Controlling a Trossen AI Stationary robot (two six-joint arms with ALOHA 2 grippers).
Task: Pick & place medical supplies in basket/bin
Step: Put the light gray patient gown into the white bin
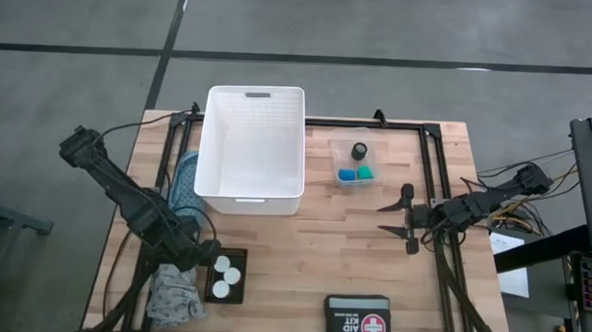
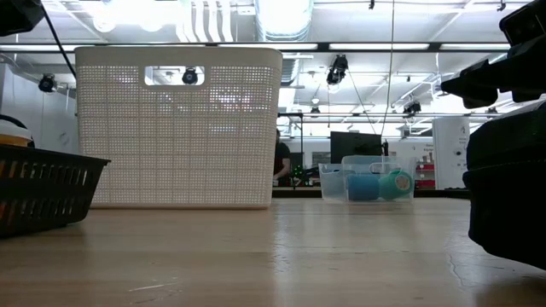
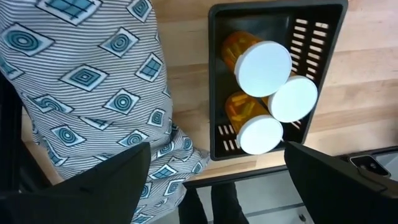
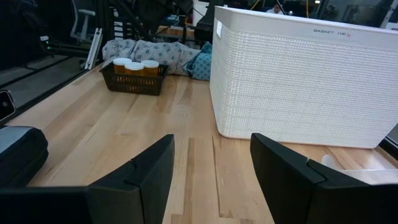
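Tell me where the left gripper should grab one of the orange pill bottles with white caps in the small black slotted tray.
Grip an orange pill bottle around its round white cap, coming straight down from above. The three stand upright and close together in the small black slotted tray, whose walls block side access, so the caps are the exposed part. The left gripper hangs above the tray's edge, jaws wide. The outermost cap likely leaves the fingers most room.

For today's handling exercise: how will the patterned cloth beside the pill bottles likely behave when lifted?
The patterned cloth lies rumpled in soft folds, so it will probably sag and trail when lifted. It looks thin, likely light. Pushed, it would probably bunch against the black tray rather than slide.
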